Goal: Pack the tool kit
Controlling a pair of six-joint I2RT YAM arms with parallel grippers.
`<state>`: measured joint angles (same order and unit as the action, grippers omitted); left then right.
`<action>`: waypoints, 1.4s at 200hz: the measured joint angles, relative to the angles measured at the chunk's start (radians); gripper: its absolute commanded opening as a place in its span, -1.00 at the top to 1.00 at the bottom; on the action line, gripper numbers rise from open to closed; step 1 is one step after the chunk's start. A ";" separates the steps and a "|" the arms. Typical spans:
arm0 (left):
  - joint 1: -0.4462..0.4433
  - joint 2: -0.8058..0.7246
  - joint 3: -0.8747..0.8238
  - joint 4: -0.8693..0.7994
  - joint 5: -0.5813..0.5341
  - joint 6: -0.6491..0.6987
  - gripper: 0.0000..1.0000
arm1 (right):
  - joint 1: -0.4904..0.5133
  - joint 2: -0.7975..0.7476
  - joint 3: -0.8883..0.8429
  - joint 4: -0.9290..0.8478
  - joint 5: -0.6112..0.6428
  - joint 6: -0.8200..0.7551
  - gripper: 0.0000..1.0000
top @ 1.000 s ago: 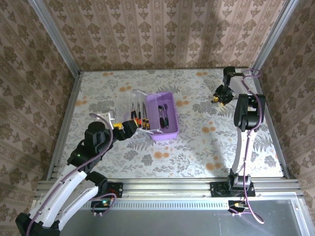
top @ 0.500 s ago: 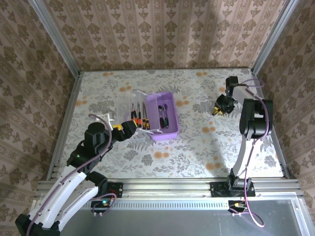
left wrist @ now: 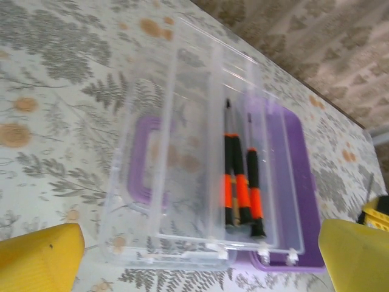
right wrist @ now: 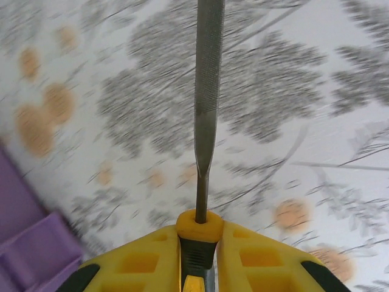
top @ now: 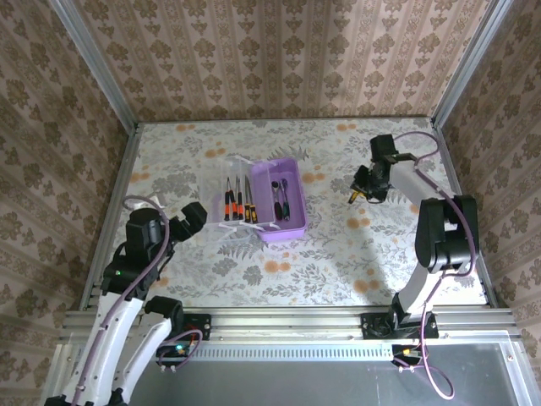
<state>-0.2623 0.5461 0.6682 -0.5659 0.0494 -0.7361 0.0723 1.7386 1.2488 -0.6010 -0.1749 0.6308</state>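
My left pincer hangs released beside the open purple plastic tool case, orange-handled screwdrivers already inside. My right pincer is clenched on the slim steel file above the bench, right of the case. Mid-carry, I judge: next I'd bring it left and lower it in.

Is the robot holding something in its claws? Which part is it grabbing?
The right claw holds a metal file, pinched at its yellow-and-black handle, blade sticking out. The left claw is open and holds nothing.

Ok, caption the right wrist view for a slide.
Right hand grips a file by its handle over the floral table.
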 measured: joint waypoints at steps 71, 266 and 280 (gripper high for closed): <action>0.336 0.175 -0.072 0.040 0.272 -0.059 -1.00 | 0.430 -0.048 0.156 -0.029 0.071 -0.006 0.58; 0.442 0.323 -0.216 0.181 0.550 -0.083 -0.36 | 0.657 0.290 0.476 -0.091 0.096 -0.032 0.45; 0.442 0.328 -0.216 0.182 0.550 -0.082 -0.36 | 0.657 0.290 0.476 -0.091 0.092 -0.032 0.43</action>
<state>0.1795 0.8738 0.4526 -0.3843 0.5995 -0.8185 0.7296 2.0289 1.7252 -0.6922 -0.0826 0.5983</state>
